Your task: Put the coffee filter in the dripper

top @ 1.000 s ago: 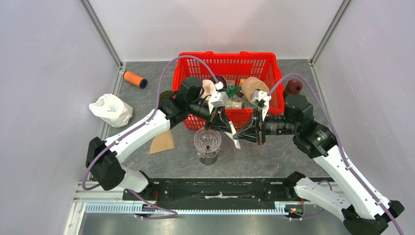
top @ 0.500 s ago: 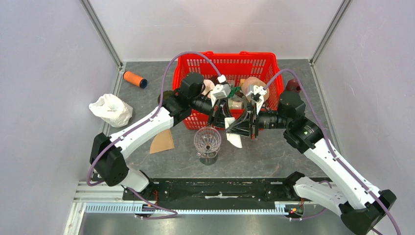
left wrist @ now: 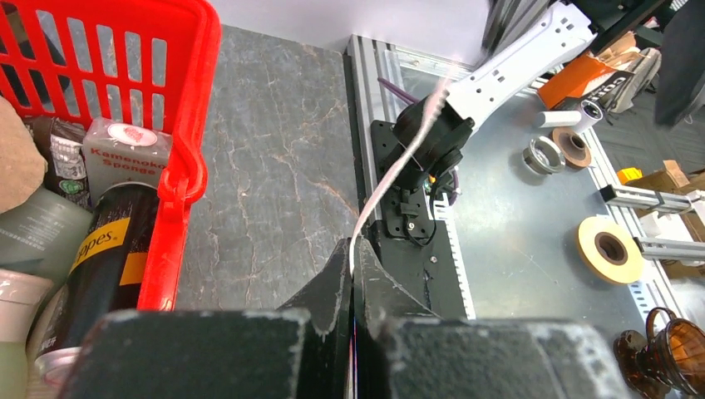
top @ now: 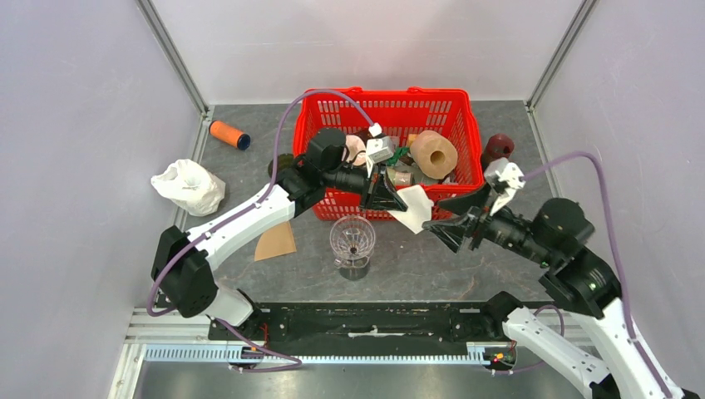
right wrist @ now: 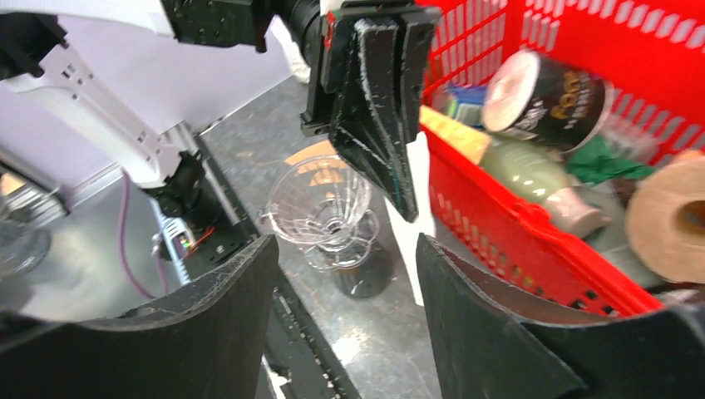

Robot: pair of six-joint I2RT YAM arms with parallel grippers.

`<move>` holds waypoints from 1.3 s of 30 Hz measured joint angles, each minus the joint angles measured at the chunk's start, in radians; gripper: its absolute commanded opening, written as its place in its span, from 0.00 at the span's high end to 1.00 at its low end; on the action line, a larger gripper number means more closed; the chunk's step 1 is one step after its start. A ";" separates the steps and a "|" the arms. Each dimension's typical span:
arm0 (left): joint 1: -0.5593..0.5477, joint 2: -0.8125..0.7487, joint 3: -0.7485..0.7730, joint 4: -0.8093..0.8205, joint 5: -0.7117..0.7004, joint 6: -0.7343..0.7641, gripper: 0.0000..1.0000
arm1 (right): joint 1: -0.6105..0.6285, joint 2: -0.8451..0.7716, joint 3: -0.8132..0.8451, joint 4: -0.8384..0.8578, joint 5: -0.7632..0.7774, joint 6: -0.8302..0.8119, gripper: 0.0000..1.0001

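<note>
– White paper first: where is the coffee filter [top: 414, 208]?
– Pinched in the left hand [top: 387, 196], whose fingers are pressed together on one edge of it. It hangs in the air just right of the dripper [top: 352, 239] and a little behind it, not in the bowl. From the left wrist the sheet shows edge-on, a thin pale line running out from between the fingertips.
– And the dripper itself?
– Clear glass, upright on the grey table [top: 465, 270], between the two arms.
– The right hand [top: 442, 223]?
– Spread wide, gripping nothing. It sits farther right of the dripper than the filter does, with its tips turned toward the paper and near it. I cannot tell whether they touch. Its wrist camera looks out between the two dark fingers [right wrist: 208, 332] at the dripper, and the filter hangs down just beside the glass.
– What else stands round the dripper?
– Directly behind it is the red basket [top: 382, 93], filled with goods, a brown roll [top: 434, 154] among them. A flat brown piece of paper [top: 276, 241] lies on the table just left of the dripper. Farther left is a crumpled white bag [top: 189, 186], and left and well back lies an orange cylinder [top: 229, 134].
</note>
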 measured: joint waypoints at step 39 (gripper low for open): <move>0.000 -0.042 -0.035 -0.028 0.084 0.031 0.98 | 0.000 0.019 0.006 -0.082 0.376 -0.005 0.24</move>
